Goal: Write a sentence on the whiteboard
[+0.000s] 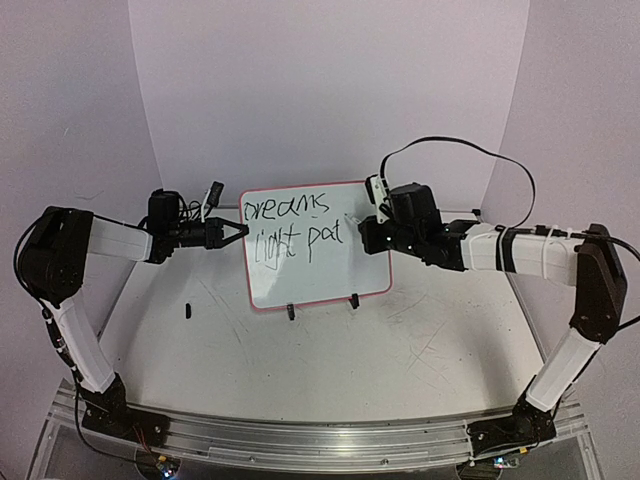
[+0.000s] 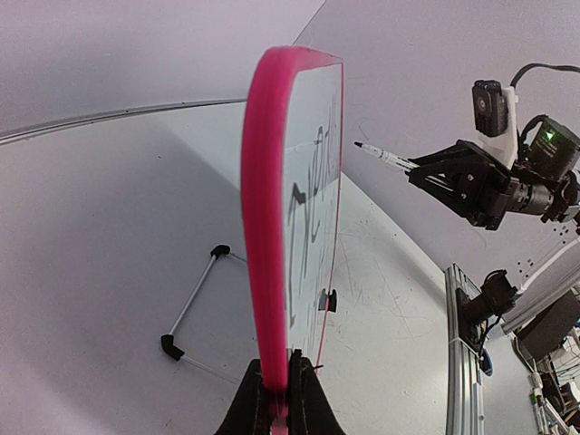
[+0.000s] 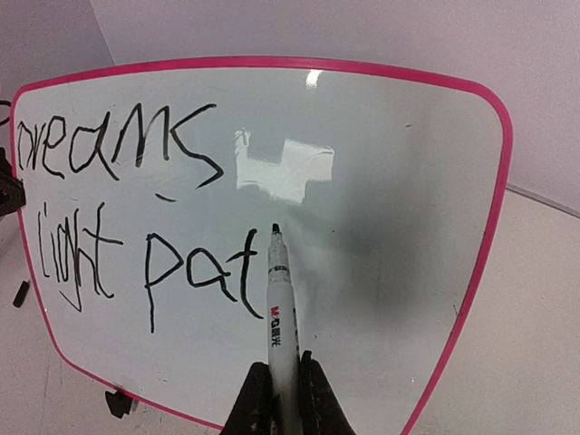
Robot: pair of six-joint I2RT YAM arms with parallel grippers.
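Left gripper (image 2: 279, 391): jaws nearly closed, pinching the pink frame on the left edge of the whiteboard (image 2: 265, 227). Right gripper (image 3: 281, 391): jaws clamped on the barrel of a white marker (image 3: 279, 308), black tip pointing up toward the board face. The tip sits just right of the last letter written; cannot tell whether it touches, and the left wrist view suggests a thin gap. The sentence (image 3: 136, 213) is in black in two lines, reading "dreams" above "light pat". The board stands on the table (image 1: 400, 360) between the two arms, leaning back slightly, its two black clip feet (image 1: 291, 311) on the lower edge resting on the surface. A small black object (image 1: 187, 309) lies on the table near the lower left corner. A thin wire piece with black ends (image 2: 195, 304) lies behind the board.
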